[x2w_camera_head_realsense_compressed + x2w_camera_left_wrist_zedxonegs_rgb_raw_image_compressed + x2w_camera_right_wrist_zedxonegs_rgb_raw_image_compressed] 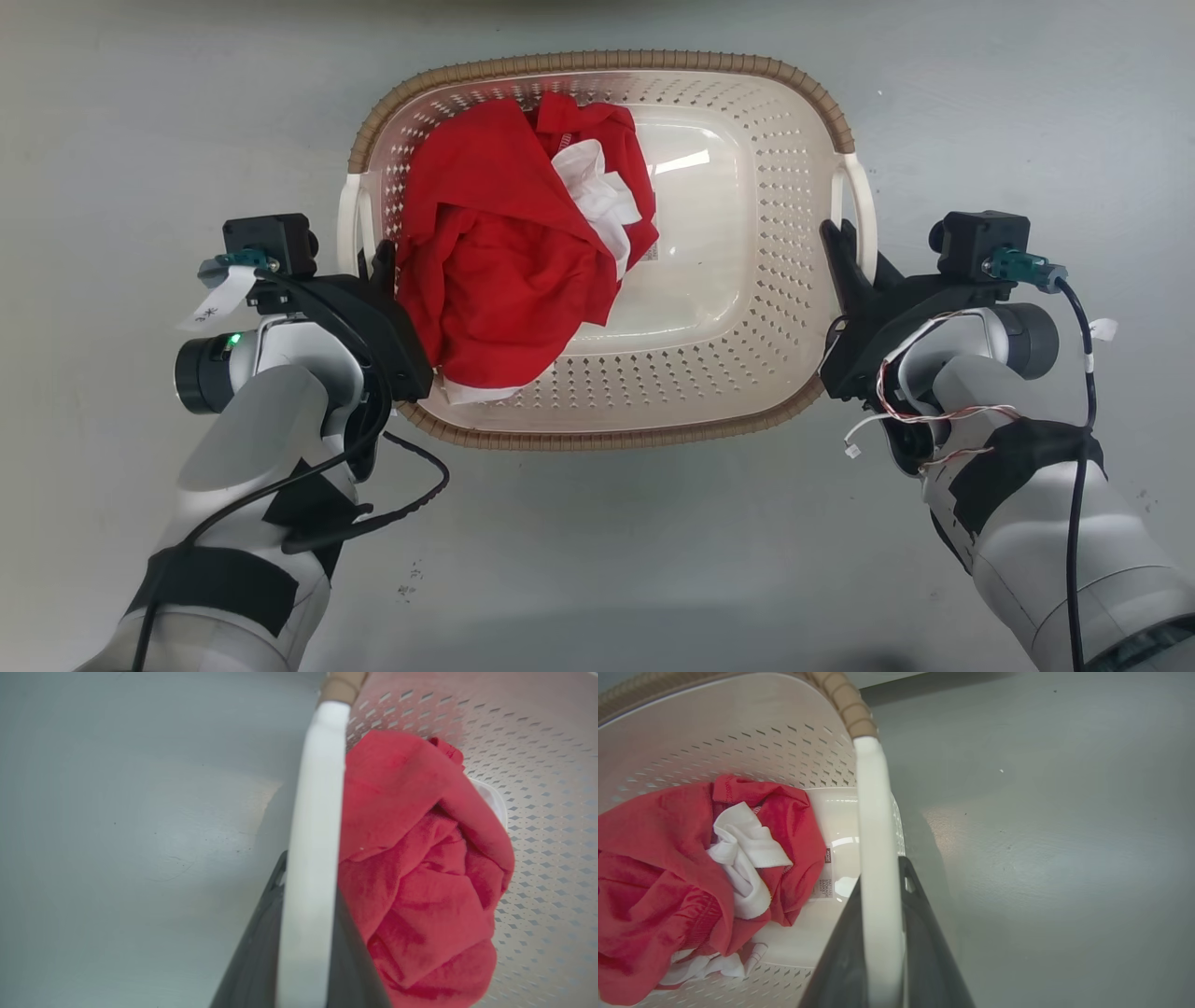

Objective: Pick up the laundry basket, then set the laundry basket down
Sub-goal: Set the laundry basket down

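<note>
Grey floor (597, 560) all round, with the laundry basket (728, 373) sitting between the two sets of fingers. Left gripper (378, 266) is clamped on one white handle (313, 835), right gripper (845, 252) on the opposite handle (875, 835). Inside, nearer the left fingers: a crumpled red garment (504, 252) wrapped round some white cloth (597, 191).

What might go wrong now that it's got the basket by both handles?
The red clothes sit heaped at the left gripper end of the laundry basket, so it may tilt that way. The left handle and right handle are thin bars; if the right gripper or its partner slips, that end would probably drop and spill.
</note>
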### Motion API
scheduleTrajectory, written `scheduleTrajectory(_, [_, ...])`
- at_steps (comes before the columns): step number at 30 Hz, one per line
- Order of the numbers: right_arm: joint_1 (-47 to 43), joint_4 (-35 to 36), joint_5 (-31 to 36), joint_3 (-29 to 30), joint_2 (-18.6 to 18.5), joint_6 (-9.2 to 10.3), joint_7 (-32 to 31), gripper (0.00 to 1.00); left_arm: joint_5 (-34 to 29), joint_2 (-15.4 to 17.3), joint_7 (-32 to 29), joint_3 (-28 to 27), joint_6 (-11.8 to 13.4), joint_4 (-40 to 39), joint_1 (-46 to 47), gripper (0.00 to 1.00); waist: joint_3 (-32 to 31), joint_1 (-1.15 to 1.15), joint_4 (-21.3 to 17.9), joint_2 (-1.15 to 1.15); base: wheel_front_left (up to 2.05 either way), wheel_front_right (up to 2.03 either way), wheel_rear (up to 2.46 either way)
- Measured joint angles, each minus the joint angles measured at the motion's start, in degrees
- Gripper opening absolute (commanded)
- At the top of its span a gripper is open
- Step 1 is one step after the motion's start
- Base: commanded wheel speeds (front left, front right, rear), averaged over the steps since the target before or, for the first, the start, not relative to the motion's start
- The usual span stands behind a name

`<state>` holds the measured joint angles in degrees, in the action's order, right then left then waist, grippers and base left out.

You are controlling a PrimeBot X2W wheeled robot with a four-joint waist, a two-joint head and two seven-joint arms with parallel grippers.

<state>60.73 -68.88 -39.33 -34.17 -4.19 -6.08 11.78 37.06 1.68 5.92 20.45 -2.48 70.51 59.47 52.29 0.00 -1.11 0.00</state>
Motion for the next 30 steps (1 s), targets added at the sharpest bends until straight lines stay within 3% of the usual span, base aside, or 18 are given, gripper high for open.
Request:
scheduleTrajectory(23, [0.95,-1.42,-0.08,-0.65,0.02,-0.91,0.32,0.0,0.23,-0.34,-0.37,-0.15,-1.12,1.46,0.95,0.0,0.21,0.0,0.45,0.0,0.0,0.0,0.0])
scheduleTrajectory(24, [0.94,-1.46,-0.08,-0.84,0.01,-0.99,0.32,0.41,0.45,-0.35,-0.55,-0.34,-1.34,1.52,1.16,0.0,0.2,0.0,0.48,0.0,0.0,0.0,0.0])
scheduleTrajectory(25, [0.94,-1.48,-0.08,-1.15,-0.02,-0.99,0.23,1.0,0.97,-0.38,-0.73,-0.75,-1.68,1.55,1.23,0.05,0.19,0.0,0.53,0.0,0.0,0.0,0.0])
scheduleTrajectory(26, [0.91,-1.55,-0.04,-1.9,-0.24,-1.0,-0.44,1.0,3.0,-0.42,-0.88,-2.49,-2.19,1.75,1.24,0.76,0.14,0.01,0.65,0.0,0.0,0.0,0.0])
scheduleTrajectory(27, [0.87,-1.6,-0.04,-2.11,-0.42,-1.0,-0.63,1.0,3.13,-0.07,-0.87,-2.57,-2.3,1.79,1.31,1.0,0.12,0.0,0.72,0.0,0.0,0.0,0.0])
scheduleTrajectory(30, [0.87,-1.57,-0.04,-2.59,-0.77,-1.0,-0.68,1.0,3.76,0.6,-1.27,-2.86,-2.89,1.8,1.61,1.0,0.03,0.0,0.9,0.0,0.0,0.0,0.0])
